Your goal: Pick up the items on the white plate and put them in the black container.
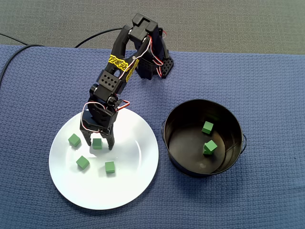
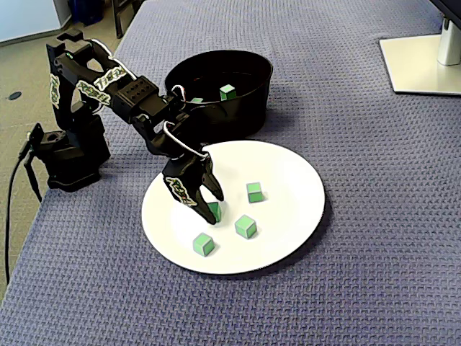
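Observation:
Several green cubes lie on the white plate [image 1: 131, 143] [image 2: 288, 169]. My gripper [image 1: 99, 144] [image 2: 210, 207] is down on the plate and open, its two fingers straddling one green cube [image 1: 97, 143] [image 2: 215, 211] with a gap on each side. Other cubes lie close by: one to the left [image 1: 74, 140], one below [image 1: 82, 162] [image 2: 203, 244], and one to the lower right [image 1: 110, 167] [image 2: 245, 226]. The black container [image 1: 226, 119] [image 2: 230, 119] stands beside the plate and holds three green cubes [image 1: 207, 127] [image 1: 209, 147].
The arm's base [image 1: 162, 67] [image 2: 68, 155] stands on a blue woven cloth [image 1: 267, 76] behind plate and container. A cable [image 1: 14, 59] runs off at the left. A white monitor stand [image 2: 421, 61] sits at a far corner.

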